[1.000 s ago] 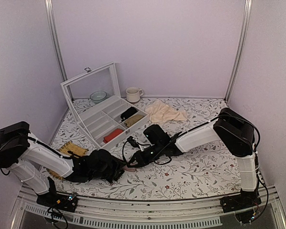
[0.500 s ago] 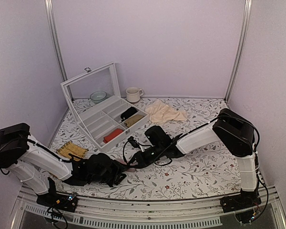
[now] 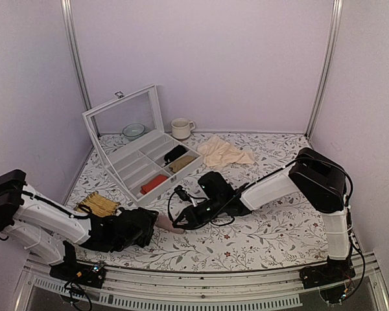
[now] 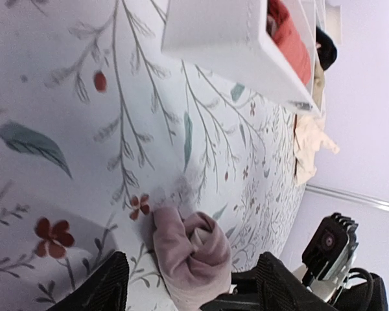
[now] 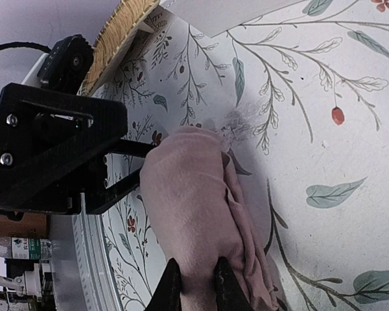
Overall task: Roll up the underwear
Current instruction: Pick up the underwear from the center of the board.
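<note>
Right end effector [image 5: 196, 275] was clenched on the underwear [image 5: 191, 194]: both fingers pinched into the near end of the pink bundle, with fabric bulging around them. Left end effector [image 4: 193, 272] was released, jaws wide, straddling the same bundle. Bare worktop [image 4: 65, 97] showed on each side, so no contact that I could see. The underwear lay near the front edge, between the two end effectors and just in front of the open organiser box [image 3: 142, 165].

Progress, my read: rolling was essentially done.
- The fabric was a compact pink cylinder with no flat panel trailing.
- The waistband wasn't visible in any view, presumably rolled inside.
- Left to do: right lets go, and the roll has to hold shape ungripped.
- The outer flap in the right wrist view looked loose, so it could unwind.

View differences:
- Left wrist: showed the end of the roll with its spiral, plus the clearance beside each jaw. No other view gave that.
- Right wrist: showed the pinch itself and the layered folds along the length. The left end effector appeared to the left of the roll, its two open fingers reaching towards it.
- Top: gave layout only, as both end effectors mostly covered the underwear. It also showed the red bundle [image 3: 153, 183] in a box compartment, and the beige cloth [image 3: 223, 153], mug [image 3: 180, 127], bowl [image 3: 133, 131] and woven mat [image 3: 97, 205], all well apart from the work.
</note>
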`<state>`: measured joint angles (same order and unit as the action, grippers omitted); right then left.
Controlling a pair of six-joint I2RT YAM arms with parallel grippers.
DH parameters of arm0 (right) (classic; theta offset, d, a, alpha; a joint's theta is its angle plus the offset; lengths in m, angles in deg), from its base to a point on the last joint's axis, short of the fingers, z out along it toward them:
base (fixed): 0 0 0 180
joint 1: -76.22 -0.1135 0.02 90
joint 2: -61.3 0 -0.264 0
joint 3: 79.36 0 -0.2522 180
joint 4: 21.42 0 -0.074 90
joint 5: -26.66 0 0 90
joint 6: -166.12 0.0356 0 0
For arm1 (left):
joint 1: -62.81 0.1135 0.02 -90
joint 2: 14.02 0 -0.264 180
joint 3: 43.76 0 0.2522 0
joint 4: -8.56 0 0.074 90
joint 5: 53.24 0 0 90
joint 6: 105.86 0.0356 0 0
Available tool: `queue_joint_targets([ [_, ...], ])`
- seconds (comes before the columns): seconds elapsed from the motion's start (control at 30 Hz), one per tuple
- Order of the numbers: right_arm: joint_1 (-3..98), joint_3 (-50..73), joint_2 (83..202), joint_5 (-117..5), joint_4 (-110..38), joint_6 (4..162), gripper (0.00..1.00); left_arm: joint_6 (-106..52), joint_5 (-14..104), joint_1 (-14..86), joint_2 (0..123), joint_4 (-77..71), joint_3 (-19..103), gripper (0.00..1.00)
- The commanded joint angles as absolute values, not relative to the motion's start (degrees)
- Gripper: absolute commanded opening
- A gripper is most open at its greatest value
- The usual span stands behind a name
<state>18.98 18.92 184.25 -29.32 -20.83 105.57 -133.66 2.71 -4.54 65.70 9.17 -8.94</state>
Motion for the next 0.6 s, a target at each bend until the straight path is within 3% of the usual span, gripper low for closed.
queue_joint_targets([
  [0.0, 16.8, 21.8, 189.9, -32.7, -39.2, 104.7, 0.0, -140.2, -5.7, -4.7, 66.0, 3.2, -9.2, 0.67],
  [0.57, 16.9, 22.1, 190.1, -33.2, -40.1, 103.9, 0.0, -134.4, -0.3, -4.8, 73.7, 17.5, -6.1, 0.65],
])
